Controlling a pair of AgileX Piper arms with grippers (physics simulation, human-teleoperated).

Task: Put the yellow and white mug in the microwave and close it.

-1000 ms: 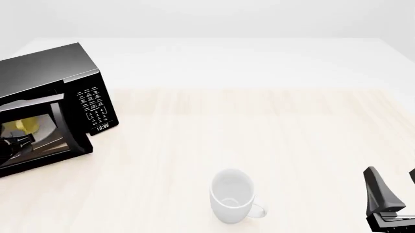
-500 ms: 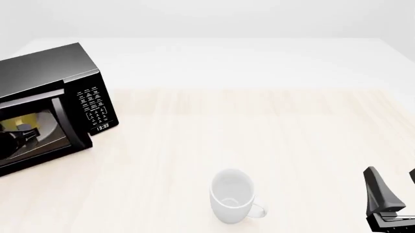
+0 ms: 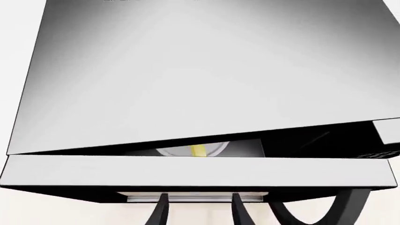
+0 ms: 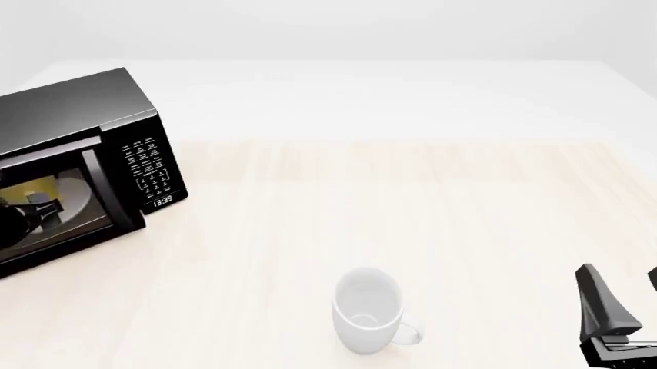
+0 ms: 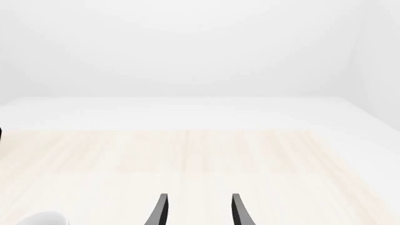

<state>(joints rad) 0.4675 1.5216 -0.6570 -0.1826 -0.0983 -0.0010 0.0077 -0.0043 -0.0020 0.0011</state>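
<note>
Door swing is the change from the earlier front views: the door (image 4: pixel 51 204) of the microwave (image 4: pixel 77 123) has come from clearly ajar to nearly flush, with the left end effector (image 4: pixel 23 217) pressed against its outer face. Seen from the left wrist, a narrow wedge of gap remains between door (image 3: pixel 187 171) and cabinet (image 3: pixel 200 70), directly ahead of the left end effector (image 3: pixel 196 206), whose fingers stand slightly apart and hold nothing. Through that gap the mug (image 3: pixel 198 150) shows as a yellow sliver on the white turntable (image 3: pixel 216 149), so it sits inside the cavity, just beyond the fingertips and behind the door. Its orientation cannot be read: only a vertical yellow strip is visible, which suggests an upright long axis, but the handle direction is hidden. The right end effector (image 5: pixel 196 208) rests well off to the near right of the tabletop (image 4: pixel 431 215), fingers apart and empty, with a white mug (image 4: pixel 368 309) to its left. Risk, as a judgement: a push aimed too near the hinge or released early could leave the door unlatched; excessive force could slide the whole microwave across the tabletop.
</note>
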